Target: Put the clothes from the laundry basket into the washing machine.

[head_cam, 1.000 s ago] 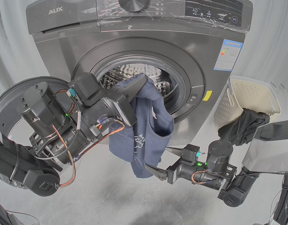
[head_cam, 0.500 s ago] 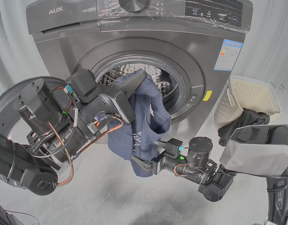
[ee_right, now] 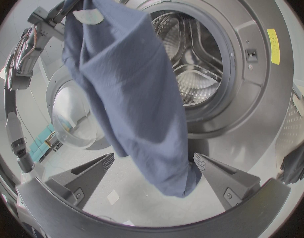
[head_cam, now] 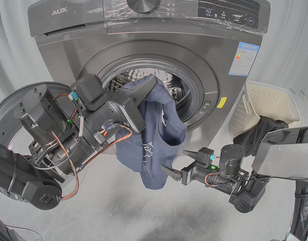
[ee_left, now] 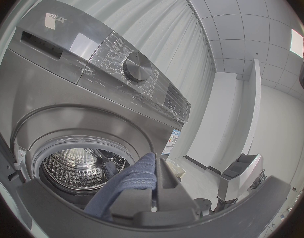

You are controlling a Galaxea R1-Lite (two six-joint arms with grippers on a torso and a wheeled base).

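Note:
My left gripper (head_cam: 150, 84) is shut on the top of a blue garment (head_cam: 154, 131), holding it up in front of the washing machine's open drum (head_cam: 150, 81). The cloth (ee_right: 132, 93) hangs down past the door opening to just above the floor. My right gripper (head_cam: 180, 163) is open, low down by the garment's bottom edge, its fingers (ee_right: 92, 169) standing either side of the hanging hem (ee_right: 171, 179). A cream laundry basket (head_cam: 271, 101) leans at the machine's right side, with a black garment (head_cam: 257, 134) spilling over its front rim.
The round machine door (head_cam: 13, 117) stands swung open on the left, behind my left arm. Grey floor (head_cam: 127, 211) lies free in front of the machine. White curtains hang behind and to both sides.
My right arm swung left toward the hanging garment, then drew back right a little; its gripper stayed open. The left gripper rose slightly with the blue garment, then held still.

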